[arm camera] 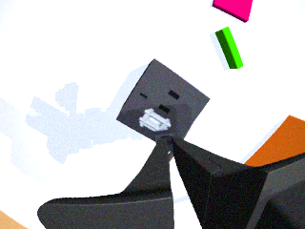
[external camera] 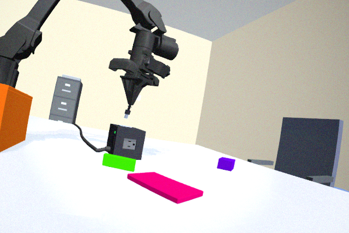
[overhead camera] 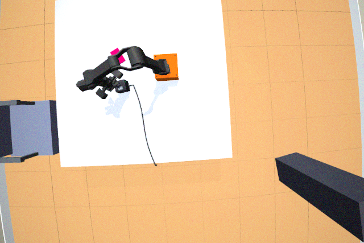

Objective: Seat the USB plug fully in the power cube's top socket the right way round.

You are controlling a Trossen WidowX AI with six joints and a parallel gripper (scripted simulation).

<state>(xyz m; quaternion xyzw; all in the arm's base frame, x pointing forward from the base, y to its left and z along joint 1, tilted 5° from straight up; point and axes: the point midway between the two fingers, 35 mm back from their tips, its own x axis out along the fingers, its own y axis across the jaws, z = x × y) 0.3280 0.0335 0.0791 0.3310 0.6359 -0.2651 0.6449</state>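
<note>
From the top, our jointed black arm reaches over the cube-shaped dark power cube.

In the exterior view, our black tapered gripper grasps the small silver-tipped USB plug above the cube.

In the wrist view, our fingertips meet near the pale socket.

Open air lies between the plug and the top of the cube. A green block stands beside the cube, with a pink slab past it. The cord leaves another side, low down. The purple block seems well apart from the cube, though depth is hard to judge.
</note>
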